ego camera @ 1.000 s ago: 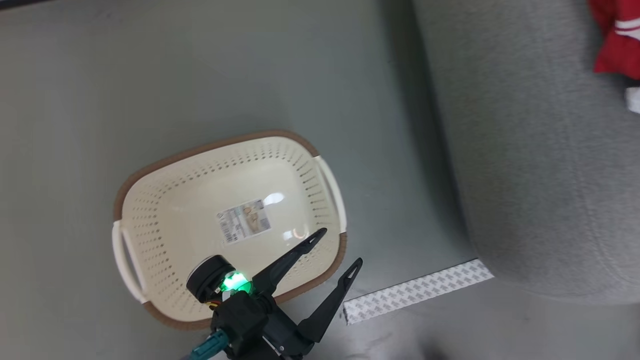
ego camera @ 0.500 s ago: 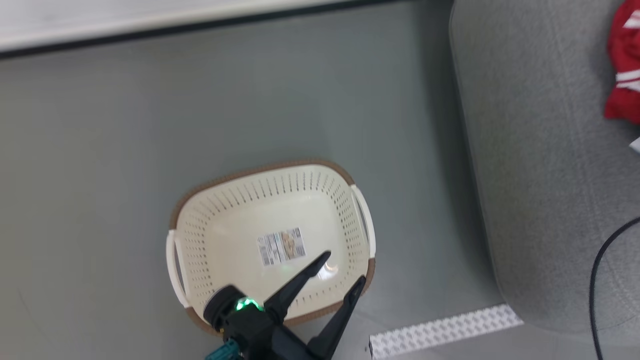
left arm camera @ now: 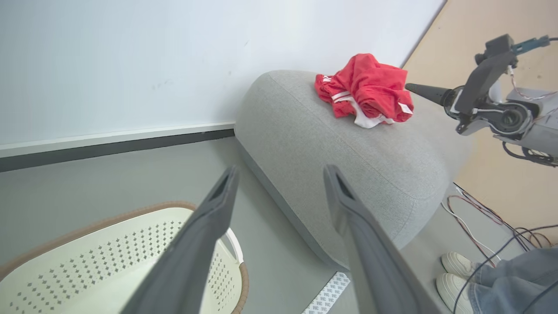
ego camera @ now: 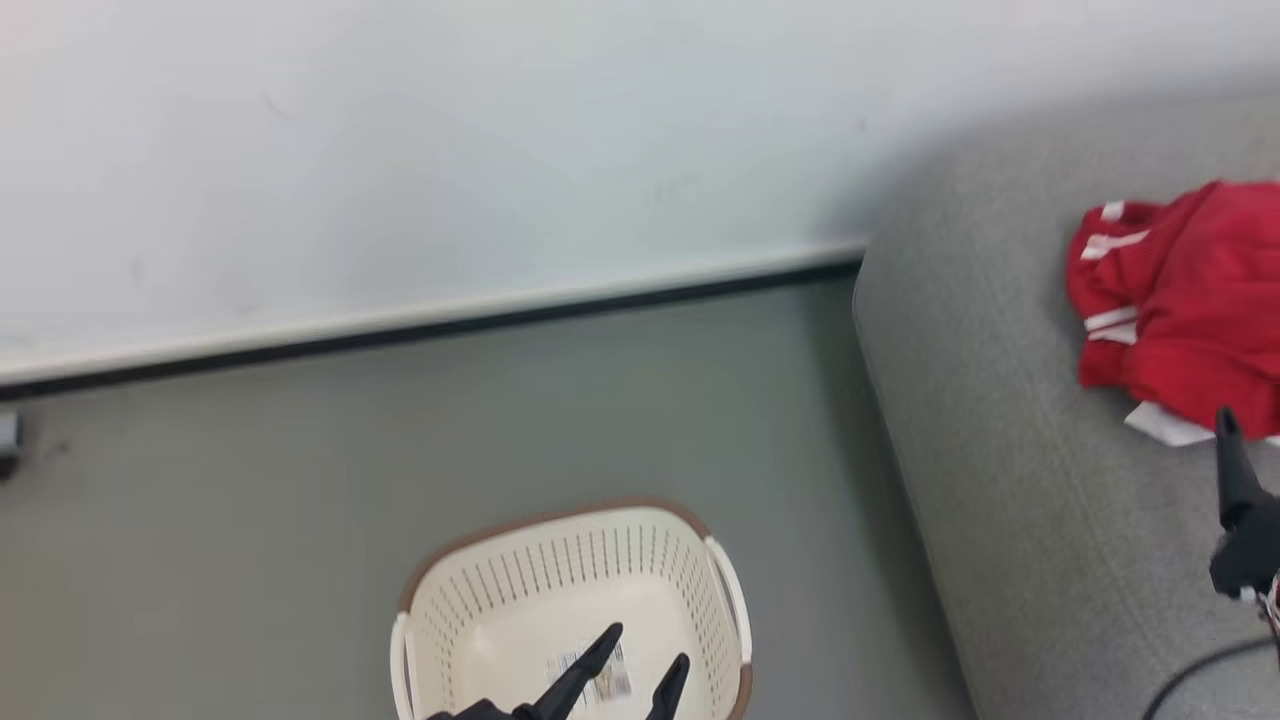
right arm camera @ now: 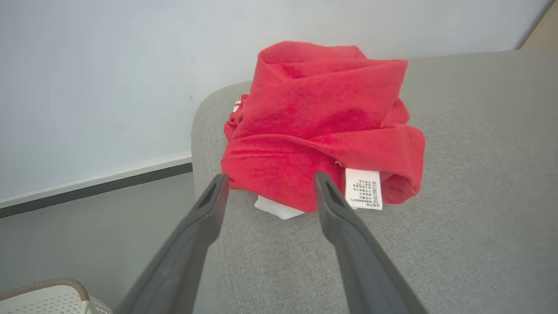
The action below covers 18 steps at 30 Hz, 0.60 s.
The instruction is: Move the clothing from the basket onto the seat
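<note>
clothing [right arm camera: 322,122] is heaped on seat [right arm camera: 479,196] just beyond parted, empty right gripper [right arm camera: 270,176]; left gripper [left arm camera: 280,169], also spread, is placed farther off.

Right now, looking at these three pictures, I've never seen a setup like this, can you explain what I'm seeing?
This is a wheeled robot with two arms, each ending in a gripper with two long dark fingers. One picture comes from its head, looking down; the other two from cameras on its wrists, looking along the fingers. On the floor stands a cream basket; the part in view holds no clothes. The left gripper hangs above it, open and empty. Red clothing lies bunched on the grey seat. The right gripper points at it, open, holding nothing. A person's shoes show on the floor by the seat.
</note>
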Available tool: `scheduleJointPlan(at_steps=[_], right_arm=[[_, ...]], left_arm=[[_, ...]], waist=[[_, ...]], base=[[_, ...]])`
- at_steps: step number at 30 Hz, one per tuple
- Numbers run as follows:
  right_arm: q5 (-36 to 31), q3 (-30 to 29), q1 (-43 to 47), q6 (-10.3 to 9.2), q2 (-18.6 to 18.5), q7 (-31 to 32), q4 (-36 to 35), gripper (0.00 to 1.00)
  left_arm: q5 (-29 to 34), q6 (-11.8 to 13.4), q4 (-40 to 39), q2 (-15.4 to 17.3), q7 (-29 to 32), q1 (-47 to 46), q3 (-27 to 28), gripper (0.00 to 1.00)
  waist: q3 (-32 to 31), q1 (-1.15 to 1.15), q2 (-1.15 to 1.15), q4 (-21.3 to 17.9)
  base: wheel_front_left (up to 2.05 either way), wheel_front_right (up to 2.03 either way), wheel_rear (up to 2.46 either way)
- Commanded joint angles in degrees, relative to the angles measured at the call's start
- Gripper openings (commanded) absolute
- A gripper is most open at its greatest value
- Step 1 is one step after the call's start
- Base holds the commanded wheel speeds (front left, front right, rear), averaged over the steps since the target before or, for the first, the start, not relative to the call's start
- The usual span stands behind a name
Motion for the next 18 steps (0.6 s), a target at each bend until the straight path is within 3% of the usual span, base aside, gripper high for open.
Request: scheduleJointPlan(at_steps=[1,5,10,15,18], right_arm=[[-0.64,-1.40,3.68,0.00,0.38,-0.19,-2.48,1.00],[-3.25,-5.06,10.55,0.00,3.15,-0.29,-11.21,1.00],[-6.62,-9.50,18.18,0.00,10.40,-0.45,-23.01,1.00],[-9.21,-9.32,24.02,0.00,17.46,-0.72,-30.67,1.00],[-10.91,-8.20,26.14,0.00,19.61,-1.21,-32.86,1.00]], left_arm=[[0.30,0.48,0.82,-0.05,-0.24,1.26,0.35,1.00],[0.49,1.52,2.49,-0.27,-0.23,1.60,1.61,1.00],[1.33,1.95,4.21,-0.19,-0.24,0.59,4.46,1.00],[2.23,2.42,6.67,0.37,-0.23,0.02,7.83,1.00],[2.70,3.40,8.99,0.75,-0.23,-1.03,9.56,1.00]], waist=[[-10.31,0.02,0.01,1.77],[-12.55,0.02,0.01,3.24],[-14.31,0.02,0.01,5.05],[-15.66,0.02,0.01,7.00],[-16.21,0.02,0.01,8.16]], base=[[0.00,0.00,0.00],[0.00,0.00,0.00],[0.00,0.00,0.00],[0.00,0.00,0.00],[0.00,0.00,0.00]])
